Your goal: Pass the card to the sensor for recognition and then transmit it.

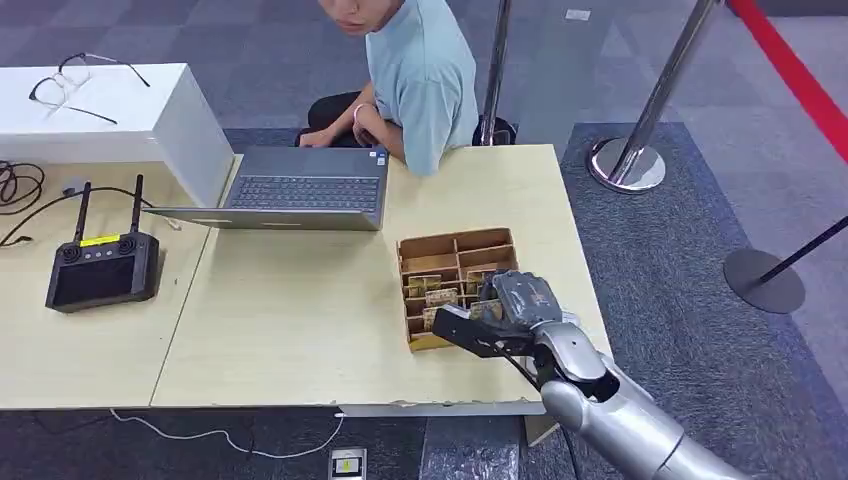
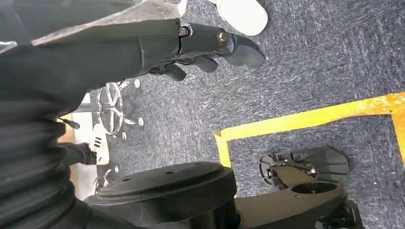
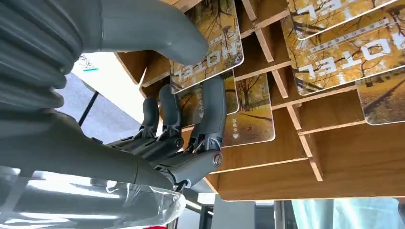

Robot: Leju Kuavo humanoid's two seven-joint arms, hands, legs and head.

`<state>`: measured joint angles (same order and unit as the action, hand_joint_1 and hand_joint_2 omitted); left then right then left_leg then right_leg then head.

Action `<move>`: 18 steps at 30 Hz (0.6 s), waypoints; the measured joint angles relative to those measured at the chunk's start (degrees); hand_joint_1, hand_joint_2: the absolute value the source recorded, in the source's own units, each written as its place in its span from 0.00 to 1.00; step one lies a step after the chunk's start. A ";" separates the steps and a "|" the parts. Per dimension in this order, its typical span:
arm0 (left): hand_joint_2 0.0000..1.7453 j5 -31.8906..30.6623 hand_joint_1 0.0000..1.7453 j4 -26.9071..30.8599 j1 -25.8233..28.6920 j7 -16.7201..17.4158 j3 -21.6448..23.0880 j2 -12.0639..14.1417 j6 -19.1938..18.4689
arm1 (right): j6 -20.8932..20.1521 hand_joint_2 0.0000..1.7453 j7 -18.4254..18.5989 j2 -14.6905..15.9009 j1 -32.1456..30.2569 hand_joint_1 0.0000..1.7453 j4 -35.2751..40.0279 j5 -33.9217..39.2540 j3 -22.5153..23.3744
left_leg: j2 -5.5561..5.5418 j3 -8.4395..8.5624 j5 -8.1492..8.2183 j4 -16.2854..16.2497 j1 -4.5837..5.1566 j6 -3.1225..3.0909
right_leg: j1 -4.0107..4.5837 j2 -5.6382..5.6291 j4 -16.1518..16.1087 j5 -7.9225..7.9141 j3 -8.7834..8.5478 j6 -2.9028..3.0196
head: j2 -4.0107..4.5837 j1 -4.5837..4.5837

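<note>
Card: a hotel card (image 3: 208, 45) stands in the wooden tray (image 1: 447, 245), lower right of the head view, on the counter (image 1: 300, 310).
Right hand: the right hand (image 1: 505, 315) pinches it, thumb on one face, fingers (image 3: 213, 107) behind.
Left hand: the left hand (image 2: 200, 45) hangs over carpet, holding nothing, fingers loosely curled.
Key relation: card's long axis runs along the fingers; right hand nearer.

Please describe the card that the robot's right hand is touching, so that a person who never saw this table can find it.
On the pale wooden table, find the brown compartmented cardboard box near the right edge, in front of the grey laptop. The right hand reaches into the box's near side. There, the autumn-yellow hotel card sits between the thumb and the fingers, while neighbouring cards lie untouched.
</note>
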<state>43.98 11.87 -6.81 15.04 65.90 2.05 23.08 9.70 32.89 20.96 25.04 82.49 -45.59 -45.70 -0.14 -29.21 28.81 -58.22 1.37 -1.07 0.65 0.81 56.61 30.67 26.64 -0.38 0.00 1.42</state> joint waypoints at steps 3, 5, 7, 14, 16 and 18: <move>1.00 0.00 0.00 0.00 0.00 0.00 0.00 0.00 0.00 | 0.15 1.00 0.00 0.00 -0.06 0.57 -0.02 0.13 0.00 | 0.00 0.00 0.00 0.00 0.00 0.00 | 0.00 0.00 0.00 0.00 0.00 0.00 | 0.00 -0.02; 1.00 0.00 0.00 0.00 0.00 0.00 0.00 0.00 0.00 | 0.20 1.00 0.00 -0.02 -0.10 0.56 -0.07 0.37 0.00 | 0.00 0.00 0.00 0.00 0.00 0.00 | 0.00 0.00 0.00 0.00 0.00 0.00 | 0.00 0.00; 1.00 0.00 0.00 0.00 0.00 0.00 0.00 0.00 0.07 | 0.24 1.00 0.00 -0.04 -0.15 0.56 -0.11 0.61 0.00 | 0.00 0.00 0.00 0.01 0.00 0.00 | 0.00 0.00 0.00 0.00 0.00 0.00 | 0.00 -0.02; 1.00 0.02 0.00 0.00 0.00 0.00 0.00 -0.07 0.09 | 0.46 1.00 -0.48 -0.37 -0.44 0.56 -0.96 0.94 0.00 | 0.01 0.02 0.00 0.02 0.00 0.00 | 0.00 0.00 -0.01 0.00 0.00 0.00 | 0.00 -0.02; 1.00 0.02 0.00 0.00 -0.01 0.00 0.00 -0.07 0.11 | 0.50 1.00 -0.52 -0.48 -0.48 0.56 -1.18 0.96 0.00 | 0.02 0.05 0.00 0.02 0.00 0.00 | 0.00 0.00 -0.01 0.00 -0.03 0.00 | 0.00 -0.02; 1.00 0.02 0.00 0.00 -0.01 0.20 0.00 -0.07 0.22 | 0.52 1.00 -0.61 -0.52 -0.53 0.55 -1.29 0.98 0.00 | 0.02 0.06 0.00 0.02 0.00 0.00 | 0.00 0.00 -0.01 0.00 -0.04 0.00 | 0.00 -0.02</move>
<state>44.00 11.87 -6.81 15.23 65.90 1.99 23.30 10.23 32.28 20.44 24.50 81.20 -44.61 -45.70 -0.13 -29.14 28.81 -58.20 1.37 -1.07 0.66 0.81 56.60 30.67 26.60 -0.38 0.00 1.40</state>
